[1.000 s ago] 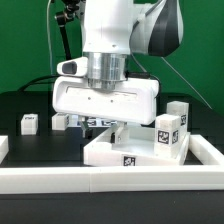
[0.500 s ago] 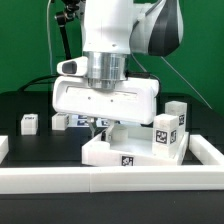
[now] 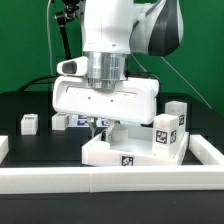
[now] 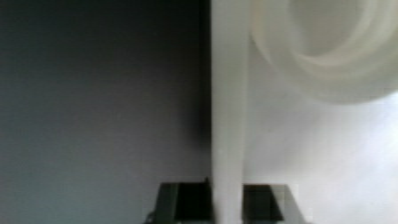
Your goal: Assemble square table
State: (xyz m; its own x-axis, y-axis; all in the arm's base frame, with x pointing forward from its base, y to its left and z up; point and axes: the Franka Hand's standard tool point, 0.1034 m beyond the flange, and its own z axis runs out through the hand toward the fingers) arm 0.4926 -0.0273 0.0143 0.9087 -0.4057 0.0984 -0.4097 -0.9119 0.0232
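1. Wrist view: blurred throughout. The gripper (image 4: pixel 226 205) has its fingers (image 4: pixel 183 202) clamped on the tabletop (image 4: pixel 311 150) edge, and the frame cuts them off.
2. The round white shape (image 4: pixel 329 45) is cut off and unidentifiable.
3. Exterior view: the arm's hand (image 3: pixel 105 98) hides the tabletop's rear, and the tabletop's near wall hides the fingertips.
4. Tags on each leg (image 3: pixel 28 122) are too small to read.
5. The frame cuts the border rail (image 3: pixel 110 178) at both sides.

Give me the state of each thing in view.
gripper: fingers shut on the tabletop rim.
tabletop: flat on the table, gripped.
legs on the exterior view's right: upright in the tabletop's right corners, ungripped.
legs on the exterior view's left: loose on the table, untouched.
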